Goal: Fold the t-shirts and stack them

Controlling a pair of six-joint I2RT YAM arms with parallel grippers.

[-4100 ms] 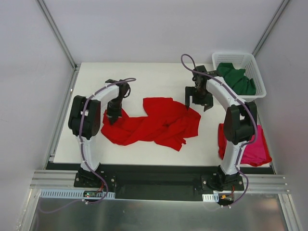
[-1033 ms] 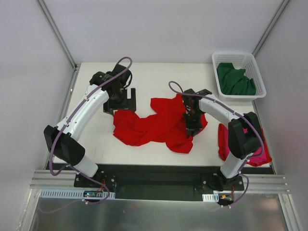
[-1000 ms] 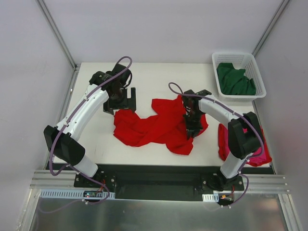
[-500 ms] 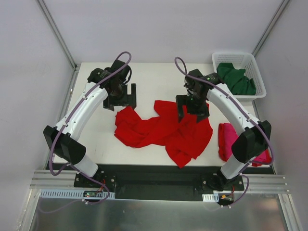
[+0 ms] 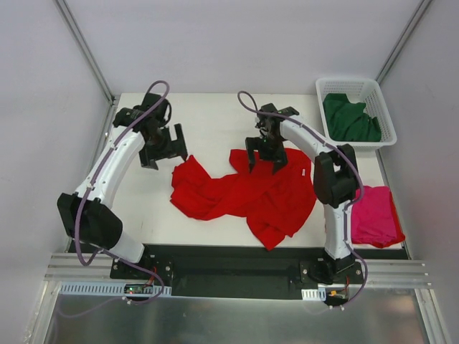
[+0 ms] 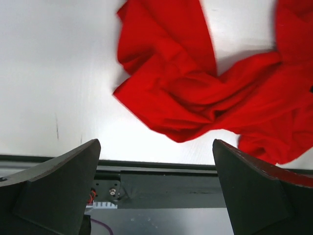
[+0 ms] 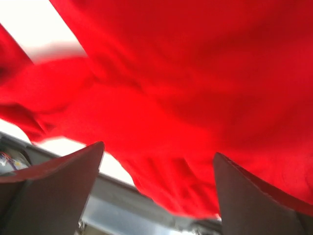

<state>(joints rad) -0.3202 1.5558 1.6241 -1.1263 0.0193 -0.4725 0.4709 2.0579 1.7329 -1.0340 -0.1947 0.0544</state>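
One red shirt (image 5: pixel 237 193) beneath right gripper (image 5: pixel 265 163)

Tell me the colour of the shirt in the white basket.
Dark green shirt; the top external view shows it best.

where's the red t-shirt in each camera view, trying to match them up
Top external: red t-shirt crumpled mid-table, toward the near edge.
Left wrist: the shirt in the upper right, running off the right edge.
Right wrist: the shirt fills most of the frame, blurred.
Shared landmark: bare white table beside the shirt in all three.
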